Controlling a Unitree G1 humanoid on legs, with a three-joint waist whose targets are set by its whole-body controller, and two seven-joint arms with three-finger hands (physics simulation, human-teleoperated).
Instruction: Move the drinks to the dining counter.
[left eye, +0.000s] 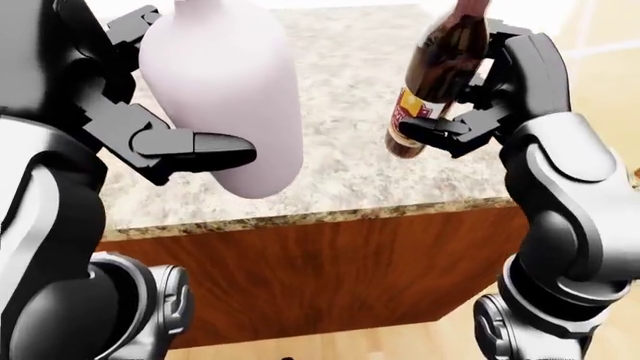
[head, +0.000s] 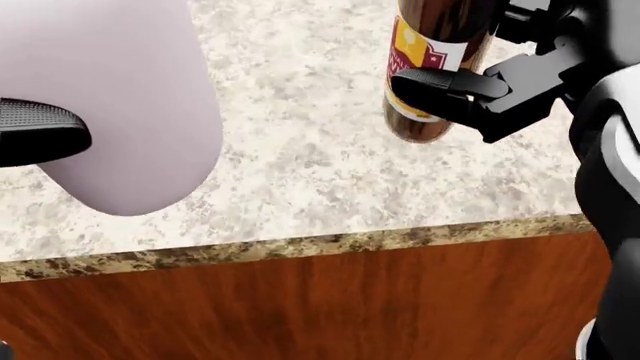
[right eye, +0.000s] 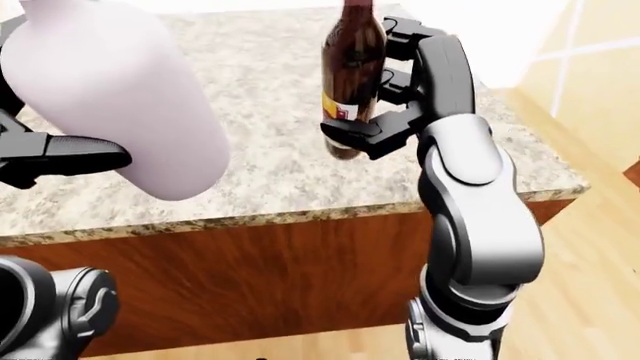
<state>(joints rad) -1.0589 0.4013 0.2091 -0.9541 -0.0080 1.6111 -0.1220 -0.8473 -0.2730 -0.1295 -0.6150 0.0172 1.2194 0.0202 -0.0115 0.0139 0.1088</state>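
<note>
Speckled granite counter (right eye: 270, 180), reddish wood cabinet side (right eye: 260, 277), pale wood floor (right eye: 590, 262)

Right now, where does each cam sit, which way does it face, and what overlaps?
Head view: on the head, looking steeply down at the speckled granite countertop; shows the right robot hand on the brown glass bottle with yellow label.
Left-eye view: head, angled down; left robot hand grips the pale pink bottle, both arms visible.
Right-eye view: same, offset right; right arm dominates.
All share both bottles and the counter.
</note>
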